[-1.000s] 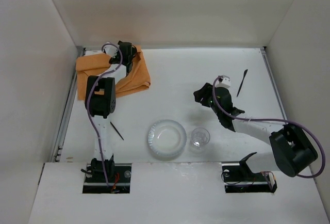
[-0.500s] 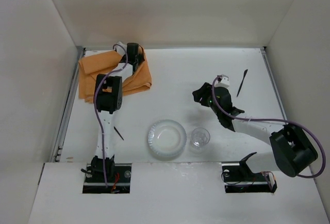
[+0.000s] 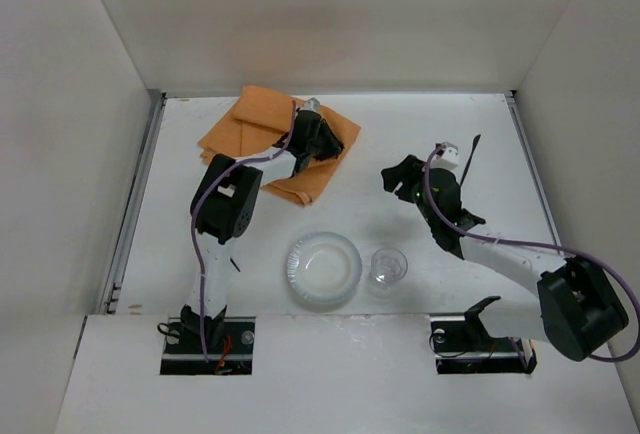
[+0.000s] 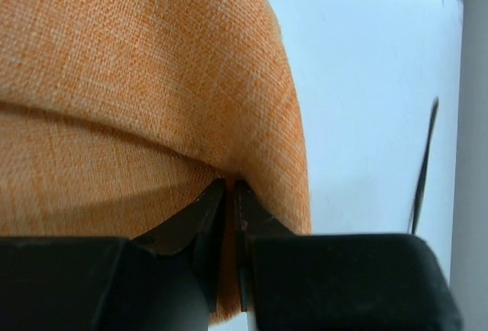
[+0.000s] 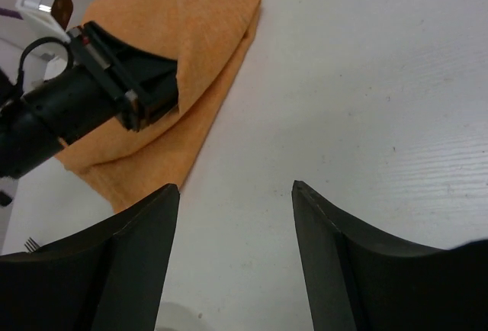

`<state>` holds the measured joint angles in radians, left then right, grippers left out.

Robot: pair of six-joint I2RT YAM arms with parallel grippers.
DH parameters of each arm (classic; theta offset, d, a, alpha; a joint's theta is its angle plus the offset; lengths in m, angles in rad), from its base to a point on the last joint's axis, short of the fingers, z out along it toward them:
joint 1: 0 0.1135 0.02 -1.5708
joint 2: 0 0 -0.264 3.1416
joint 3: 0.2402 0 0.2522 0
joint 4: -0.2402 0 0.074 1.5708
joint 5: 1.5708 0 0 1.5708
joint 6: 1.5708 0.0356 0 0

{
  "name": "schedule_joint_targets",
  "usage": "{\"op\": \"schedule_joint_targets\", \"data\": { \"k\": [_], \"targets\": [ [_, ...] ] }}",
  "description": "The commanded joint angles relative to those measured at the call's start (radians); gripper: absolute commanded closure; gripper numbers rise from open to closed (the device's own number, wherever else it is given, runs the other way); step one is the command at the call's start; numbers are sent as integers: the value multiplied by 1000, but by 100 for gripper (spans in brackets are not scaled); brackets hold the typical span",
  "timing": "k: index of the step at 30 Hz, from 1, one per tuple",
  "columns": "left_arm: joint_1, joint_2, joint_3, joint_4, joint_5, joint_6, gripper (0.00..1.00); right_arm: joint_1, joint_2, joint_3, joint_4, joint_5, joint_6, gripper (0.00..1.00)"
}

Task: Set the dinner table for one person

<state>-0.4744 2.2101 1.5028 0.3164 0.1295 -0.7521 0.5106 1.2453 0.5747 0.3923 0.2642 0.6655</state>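
The tabletop (image 3: 400, 129), white and walled on three sides, lies beneath both arms, and most of what is to be laid on it sits loose and unarranged. The left end effector (image 3: 328, 144) is clenched on a fold of the orange placemat (image 3: 262, 132); the left wrist view shows its tips (image 4: 229, 195) pinched tight with cloth between them, the rest of the placemat bunched and doubled behind and beside it. The right end effector (image 3: 397, 176) hangs just to the right of that, jaws spread wide and holding nothing, facing the cloth's edge. Well nearer the bases than either end effector stand a clear plate (image 3: 322, 270) and a glass (image 3: 388, 266), side by side. This looks like the placemat step, barely under way. The next move likely calls for drawing the cloth toward the near middle and opening its folds flat, perhaps with the right end effector taking an edge.
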Motion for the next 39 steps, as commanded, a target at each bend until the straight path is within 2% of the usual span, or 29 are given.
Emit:
{"op": "schedule_joint_targets", "data": {
  "k": [1, 3, 9, 11, 12, 15, 16, 18, 20, 22, 25, 30, 35, 39],
  "targets": [
    [3, -180, -85, 30, 146, 132, 91, -10, -12, -7, 39, 29, -15, 32],
    [9, -257, -136, 4, 185, 164, 88, -5, 2, 2, 39, 27, -15, 30],
    [39, -492, -343, 19, 145, 162, 68, 12, 98, 62, 14, 23, -49, 25],
    [52, -581, -436, 47, 67, 139, 57, 25, 127, 88, -3, 27, -63, 28],
    [56, -627, -494, 65, 17, 125, 55, 27, 141, 102, -12, 27, -67, 31],
    [69, -751, -662, 107, -141, 83, 53, 44, 177, 155, -61, 30, -79, 50],
    [70, -779, -705, 110, -180, 67, 52, 47, 189, 175, -78, 36, -81, 52],
    [79, -845, -800, 108, -243, 25, 52, 61, 218, 221, -110, 53, -84, 52],
    [81, -889, -872, 115, -275, -1, 48, 71, 256, 278, -142, 70, -118, 47],
    [82, -906, -921, 110, -287, -21, 44, 75, 302, 351, -188, 95, -158, 42],
    [72, -885, -946, 111, -262, -38, 40, 75, 388, 489, -282, 118, -210, 38],
    [30, -799, -920, 151, -213, -39, 36, 75, 529, 684, -407, 130, -277, 33],
    [15, -750, -900, 188, -168, -33, 36, 75, 635, 809, -454, 80, -314, 30],
    [13, -716, -894, 181, -177, -32, 42, 75, 720, 916, -506, 41, -339, 34]
  ]
}}
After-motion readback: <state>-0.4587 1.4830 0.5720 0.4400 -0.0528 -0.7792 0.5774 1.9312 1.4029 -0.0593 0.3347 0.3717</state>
